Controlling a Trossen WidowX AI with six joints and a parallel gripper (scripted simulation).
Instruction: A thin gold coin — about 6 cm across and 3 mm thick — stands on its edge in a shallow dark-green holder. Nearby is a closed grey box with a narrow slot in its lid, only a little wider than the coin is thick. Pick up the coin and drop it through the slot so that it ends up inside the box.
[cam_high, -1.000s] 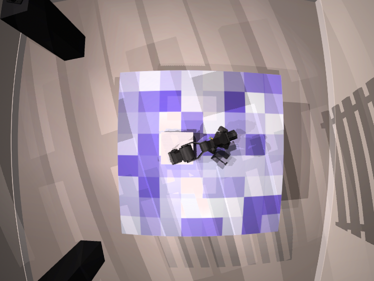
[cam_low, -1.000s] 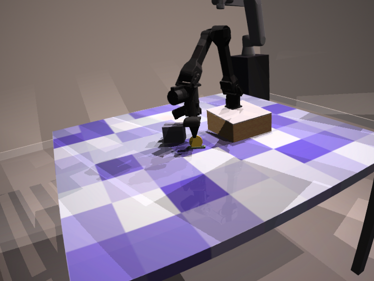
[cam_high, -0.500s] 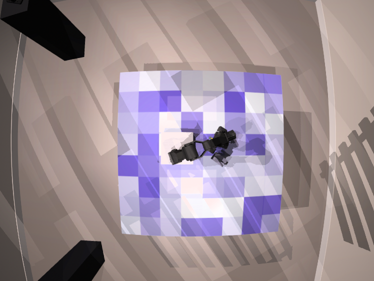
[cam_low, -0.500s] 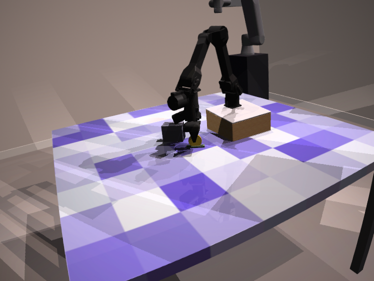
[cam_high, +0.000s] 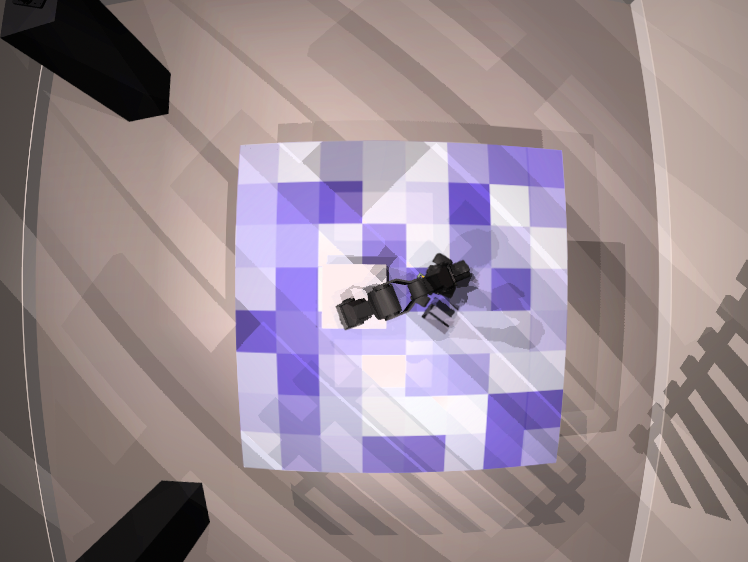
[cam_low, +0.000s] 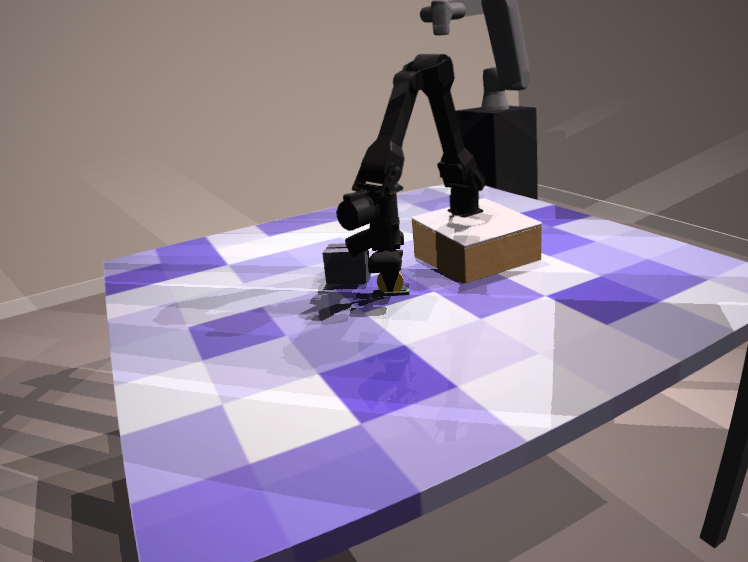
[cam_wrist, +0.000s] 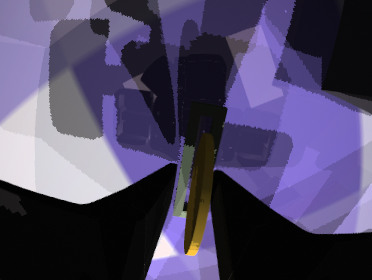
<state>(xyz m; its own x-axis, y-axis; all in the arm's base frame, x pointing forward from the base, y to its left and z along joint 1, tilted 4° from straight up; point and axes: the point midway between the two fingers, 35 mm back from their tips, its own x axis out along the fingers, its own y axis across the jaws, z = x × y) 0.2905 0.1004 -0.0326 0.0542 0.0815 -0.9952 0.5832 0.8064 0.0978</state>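
The gold coin (cam_low: 382, 282) (cam_wrist: 201, 195) stands on edge in the dark-green holder (cam_low: 402, 293) (cam_wrist: 181, 199). My gripper (cam_wrist: 194, 173) (cam_low: 391, 289) points down with one fingertip on each side of the coin. The fingers are partly open. In the wrist view the right finger is at or very near the coin's face, while a gap with holder and table shows between the left finger and the coin. The closed grey box (cam_low: 345, 267) (cam_high: 439, 314) stands close beside the gripper; its dark side shows at the wrist view's upper right.
The arm stands on a wooden block with a white top (cam_low: 503, 257) (cam_high: 338, 279), right of the holder in the exterior view. The table (cam_low: 272, 416) has purple and white squares, crossed by shadows. A grey arm (cam_low: 507, 48) on a black pedestal (cam_low: 515, 145) is behind.
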